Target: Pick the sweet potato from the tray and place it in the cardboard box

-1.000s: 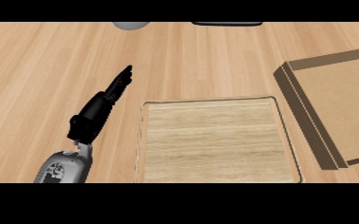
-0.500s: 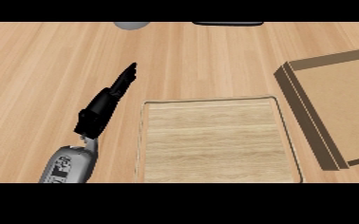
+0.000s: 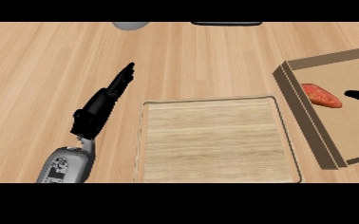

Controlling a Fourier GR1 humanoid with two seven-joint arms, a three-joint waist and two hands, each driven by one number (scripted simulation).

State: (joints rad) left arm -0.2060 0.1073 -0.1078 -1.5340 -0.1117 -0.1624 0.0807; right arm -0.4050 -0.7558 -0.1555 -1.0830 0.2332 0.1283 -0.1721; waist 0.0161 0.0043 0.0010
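Observation:
The reddish-orange sweet potato [image 3: 321, 95] lies inside the cardboard box [image 3: 303, 114] at the right edge of the head view, near the box's left wall. A small black part of my right hand [image 3: 353, 94] shows just right of it at the frame's edge; the rest of that hand is cut off. The wooden tray [image 3: 210, 103] sits in the lower middle with nothing on it. My left hand [image 3: 99, 109] rests left of the tray, open, fingers straight and pointing up and to the right.
A grey rounded object [image 3: 131, 25] and a flat black object [image 3: 226, 23] sit at the counter's far edge. Wooden countertop stretches between them and the tray.
The sweet potato now lies in the box, where none showed before, with a bit of my right hand beside it. My left hand has barely moved.

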